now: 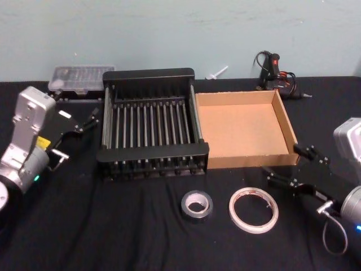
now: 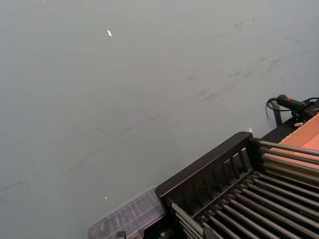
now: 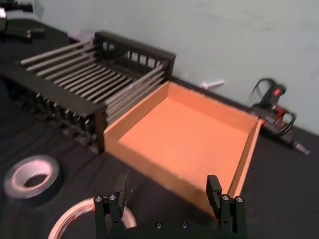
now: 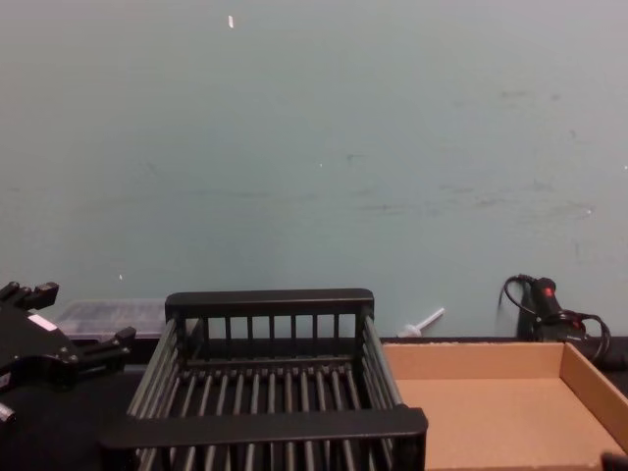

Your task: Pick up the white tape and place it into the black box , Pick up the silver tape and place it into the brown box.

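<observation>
A black slatted crate (image 1: 152, 121) and a shallow cardboard box (image 1: 245, 129) sit side by side, touching, on a black-covered surface (image 1: 113, 226) — the crate toward the robot's left, the box toward its right, both holding nothing. In front of them lie two rolls of tape just apart: a small grey-silver roll (image 1: 197, 205) near the crate's front corner and, to its right, a wider thin white ring (image 1: 254, 210) before the box. The right hand (image 1: 293, 166) hovers with fingers spread just beside the box's front right corner, near the white ring, while the left hand (image 1: 76, 141) — also spread — rests left of the crate.
</observation>
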You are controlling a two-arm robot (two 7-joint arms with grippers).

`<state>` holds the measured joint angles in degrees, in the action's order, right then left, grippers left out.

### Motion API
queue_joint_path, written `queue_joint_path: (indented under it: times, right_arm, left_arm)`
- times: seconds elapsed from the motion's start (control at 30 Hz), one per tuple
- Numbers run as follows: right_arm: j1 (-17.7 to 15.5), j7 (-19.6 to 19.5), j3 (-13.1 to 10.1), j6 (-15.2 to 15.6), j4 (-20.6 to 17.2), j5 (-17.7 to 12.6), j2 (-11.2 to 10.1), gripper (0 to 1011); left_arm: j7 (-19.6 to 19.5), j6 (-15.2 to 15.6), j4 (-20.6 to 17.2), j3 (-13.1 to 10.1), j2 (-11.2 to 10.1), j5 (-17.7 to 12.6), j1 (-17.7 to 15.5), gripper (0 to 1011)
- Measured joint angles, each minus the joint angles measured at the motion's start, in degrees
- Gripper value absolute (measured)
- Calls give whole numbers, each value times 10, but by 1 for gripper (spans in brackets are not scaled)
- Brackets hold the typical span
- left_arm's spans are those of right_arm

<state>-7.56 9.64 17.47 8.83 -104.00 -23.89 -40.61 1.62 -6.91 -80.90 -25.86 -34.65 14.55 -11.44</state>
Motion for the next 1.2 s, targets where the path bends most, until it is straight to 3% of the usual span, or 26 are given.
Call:
queue_joint_path:
  times: [0.57,1.2]
  right_arm:
    - [-18,16,-8,115,-24,-7,5,1002]
    - [-15,36,-8,167,-16,8,24,1002]
  left_arm:
    - [0,0,0,0,0,0,0,1001]
    - [0,0,0,0,0,0,0,1001]
